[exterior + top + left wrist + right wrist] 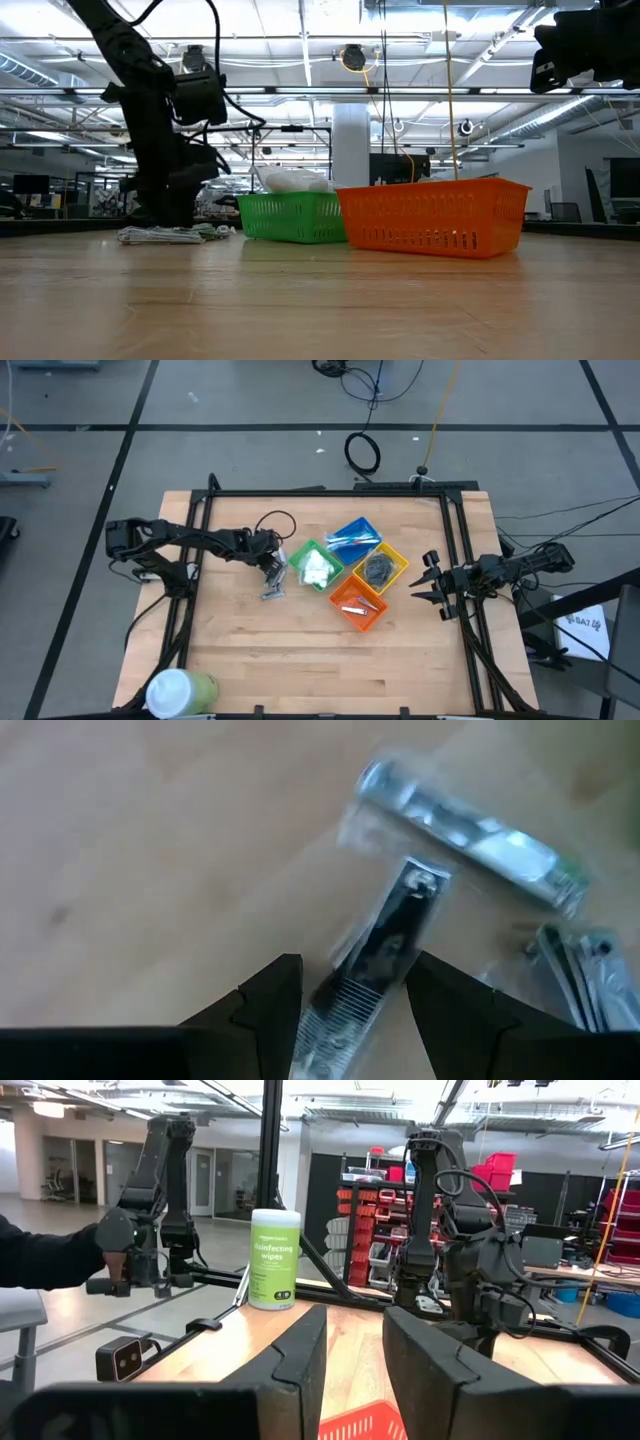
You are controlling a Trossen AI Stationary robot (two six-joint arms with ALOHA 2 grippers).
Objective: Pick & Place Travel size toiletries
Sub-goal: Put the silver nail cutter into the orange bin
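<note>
Three silver metal pieces in clear wrappers (272, 592) lie flat on the wooden table, just left of the green bin (315, 567). My left gripper (272, 570) points down over them and is open. In the left wrist view its fingers (270, 1010) stand on either side of the near end of one silver piece (395, 935) without touching it. Two more wrapped pieces (470, 830) (580, 980) lie beyond. White lumpy packets (318, 568) fill the green bin. My right gripper (432, 585) waits at the table's right edge, mostly shut, with nothing between its fingers.
Four bins stand close together at the table's middle: green, blue (353, 535), yellow (380, 567) and orange (358, 603). A large green-and-white cylinder (180, 690) stands at the near left corner. A dark frame (330, 493) runs around the table's edges.
</note>
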